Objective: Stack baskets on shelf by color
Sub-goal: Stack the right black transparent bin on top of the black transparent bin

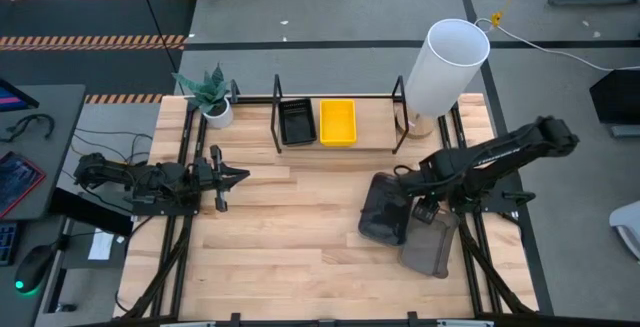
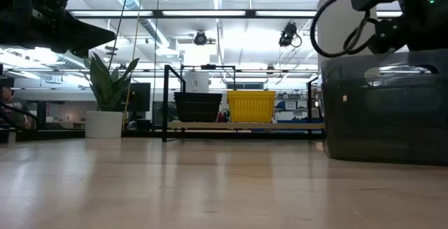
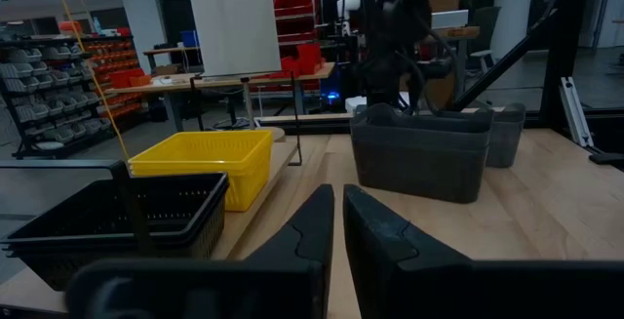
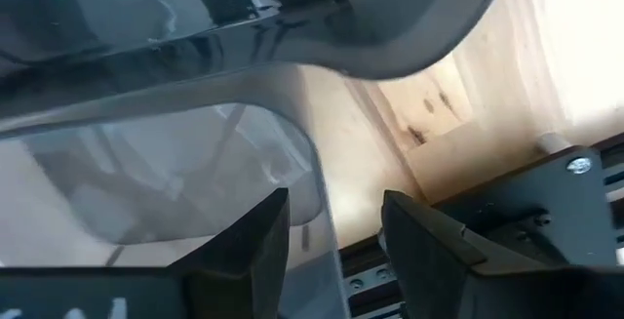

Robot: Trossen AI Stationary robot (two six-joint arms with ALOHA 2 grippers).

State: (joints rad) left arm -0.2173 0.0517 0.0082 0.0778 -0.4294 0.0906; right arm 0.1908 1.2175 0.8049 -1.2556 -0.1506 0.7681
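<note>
while the left gripper waits at nine o'clock over the light wooden table, fingers nearly together and holding nothing, the low black metal-rod shelf at twelve o'clock holds a small black slatted basket just beside a small bright yellow basket. at four o'clock two larger dark grey rounded baskets sit on the table, and the right gripper straddles the rim of one, fingers apart.

Wooden table, shelf at far edge, potted plant, white cylinder, dark grey baskets
</note>
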